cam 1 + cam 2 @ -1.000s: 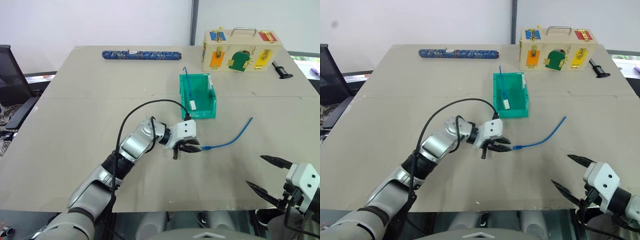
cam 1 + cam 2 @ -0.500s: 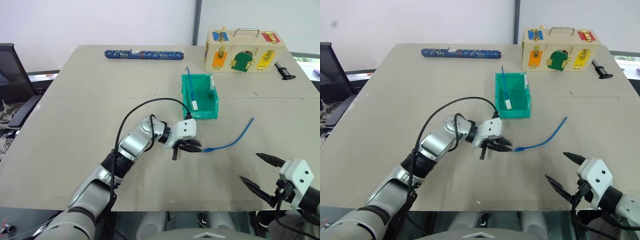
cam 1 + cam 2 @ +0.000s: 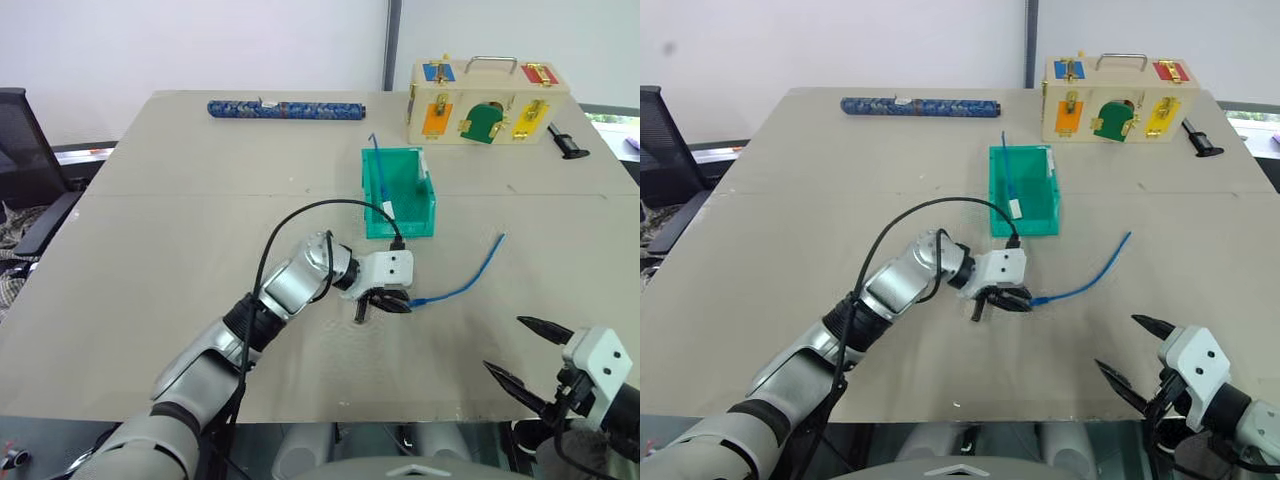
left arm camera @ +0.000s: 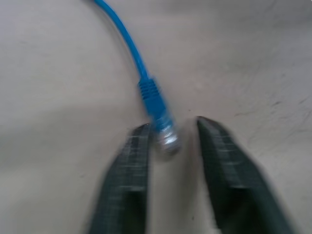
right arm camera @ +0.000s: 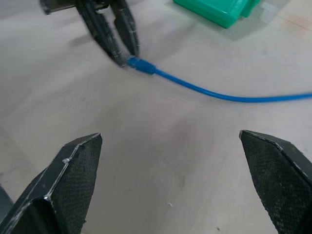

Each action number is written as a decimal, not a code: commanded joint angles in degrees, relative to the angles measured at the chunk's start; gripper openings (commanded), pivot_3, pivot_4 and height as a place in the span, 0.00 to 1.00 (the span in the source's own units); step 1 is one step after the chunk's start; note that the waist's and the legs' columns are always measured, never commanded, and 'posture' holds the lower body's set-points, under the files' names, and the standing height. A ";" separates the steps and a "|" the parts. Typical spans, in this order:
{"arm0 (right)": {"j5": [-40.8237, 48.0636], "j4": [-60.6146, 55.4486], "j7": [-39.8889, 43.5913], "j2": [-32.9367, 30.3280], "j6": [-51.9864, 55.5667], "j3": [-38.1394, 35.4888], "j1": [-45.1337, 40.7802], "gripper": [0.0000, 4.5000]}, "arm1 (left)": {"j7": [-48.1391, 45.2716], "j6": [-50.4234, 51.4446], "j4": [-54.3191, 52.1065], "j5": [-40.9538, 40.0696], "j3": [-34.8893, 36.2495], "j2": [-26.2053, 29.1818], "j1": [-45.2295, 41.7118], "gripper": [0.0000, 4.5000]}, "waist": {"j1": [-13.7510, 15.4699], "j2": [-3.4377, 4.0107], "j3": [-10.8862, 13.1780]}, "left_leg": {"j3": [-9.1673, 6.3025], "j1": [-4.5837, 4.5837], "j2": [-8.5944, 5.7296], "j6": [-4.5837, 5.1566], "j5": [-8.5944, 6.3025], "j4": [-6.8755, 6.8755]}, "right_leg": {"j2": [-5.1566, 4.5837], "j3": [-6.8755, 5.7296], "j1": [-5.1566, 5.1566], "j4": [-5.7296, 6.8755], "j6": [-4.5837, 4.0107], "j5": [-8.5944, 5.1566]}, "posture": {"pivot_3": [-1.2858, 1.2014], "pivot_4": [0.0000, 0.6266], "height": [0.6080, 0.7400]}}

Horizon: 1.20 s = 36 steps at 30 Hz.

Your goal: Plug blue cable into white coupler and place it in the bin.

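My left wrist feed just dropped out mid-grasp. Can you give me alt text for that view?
The clear plug tip of the thin bright-blue cable lies between the left claw's two black fingers, against one finger and with a gap to the other. The cable runs away from the claw across the bare beige tabletop.

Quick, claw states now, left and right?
Left claw: slightly open, plug of blue cable between its fingers.
Right claw: wide open, empty.

Wooden latch box (image 3: 488, 100) with coloured doors at table (image 3: 150, 260) far edge, blue patterned roll (image 3: 285, 109) far left, black tool (image 3: 565, 142) beside box, black office chair (image 3: 25, 160) off-table.
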 commanded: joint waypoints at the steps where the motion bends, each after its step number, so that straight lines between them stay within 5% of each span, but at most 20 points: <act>1: 1.17 -3.48 -0.49 -0.03 0.11 -1.64 1.05 1.00 | -0.66 -1.57 0.90 1.95 -1.13 0.29 -0.20 0.01 | 0.00 0.02 -0.03 | 0.02 0.01 0.00 0.00 0.00 0.00 | 0.00 0.01 0.01 0.00 0.00 0.00 | 0.52 0.24 1.00; 8: 8.16 -6.62 -5.25 0.36 9.63 -0.61 -0.73 1.00 | 0.96 -9.27 0.68 -2.74 6.53 -0.71 0.61 0.01 | 0.00 0.00 -0.03 | -0.09 -0.01 0.02 0.00 0.00 0.01 | -0.01 0.02 0.00 0.00 0.00 0.00 | 0.52 0.24 1.00; 13: 27.70 -6.41 -17.06 3.21 22.87 1.52 -10.74 1.00 | 5.64 -21.82 -0.31 -6.18 14.81 -2.24 2.51 0.01 | 0.03 -0.01 -0.03 | -0.33 -0.01 0.05 0.00 0.00 0.01 | -0.05 0.03 -0.01 0.00 -0.23 0.14 | 0.52 0.24 1.00; 16: 36.68 -3.84 -27.46 8.46 26.35 5.66 -21.69 0.82 | 10.19 -29.64 0.76 -5.34 18.27 -2.75 3.97 0.00 | -0.10 -0.02 -0.04 | -0.34 0.01 0.08 -0.01 0.00 0.01 | -0.03 0.04 -0.01 -0.01 -0.25 0.15 | 0.52 0.24 1.00; 18: 38.79 -2.93 -31.71 10.15 27.89 7.86 -26.58 0.60 | 11.61 -33.87 1.49 -4.31 18.89 -2.34 4.79 0.00 | 0.09 0.03 -0.06 | -0.32 0.01 0.02 0.00 0.00 0.00 | -0.04 0.07 -0.02 0.00 -0.25 0.16 | 0.52 0.24 1.00; 21: 43.07 0.84 -39.20 14.99 28.43 11.50 -35.74 0.60 | 14.27 -40.44 2.03 -2.18 19.62 -1.22 6.03 0.00 | 0.04 -0.05 -0.06 | -0.38 -0.04 0.00 -0.01 0.01 0.00 | -0.02 0.00 -0.03 -0.04 -0.26 0.16 | 0.52 0.24 1.00; 36: 42.18 8.93 -42.35 17.17 27.51 16.01 -46.02 0.60 | 16.04 -44.68 0.82 -1.63 19.03 -0.11 8.14 0.00 | -1.24 -0.02 -0.06 | -0.28 -0.02 -0.12 0.00 0.01 0.00 | 0.04 0.00 -0.06 0.06 -0.25 0.18 | 0.52 0.24 1.00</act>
